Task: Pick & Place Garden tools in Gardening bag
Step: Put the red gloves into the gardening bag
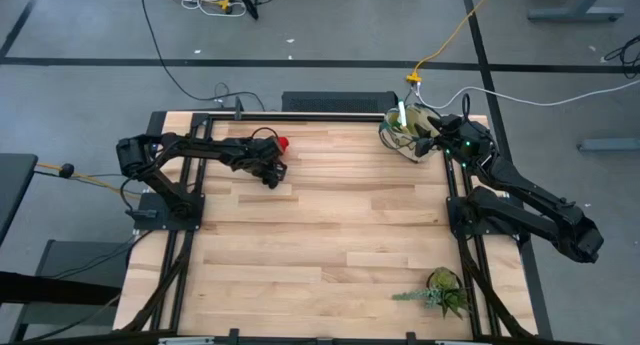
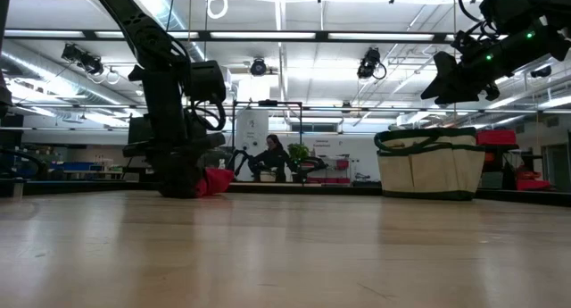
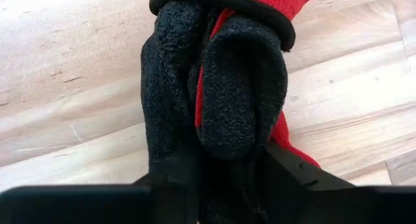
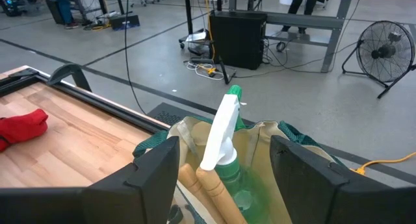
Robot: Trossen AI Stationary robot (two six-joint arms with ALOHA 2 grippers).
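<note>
Left wrist view, gloves [image 3: 214,87] between left gripper [image 3: 227,178] fingers

The left arm reached across the table's far left part, its wrist angled down so that the dark two-finger left gripper [image 1: 272,172] stood at the tabletop. Its fingers [image 3: 172,178] sat closed against the two sides of the red-and-black fabric gloves [image 3: 218,87]. The right arm extended toward the far right corner, wrist raised. The dark two-finger right gripper [image 4: 224,178] hung above the table with fingers parted, holding nothing.
</note>
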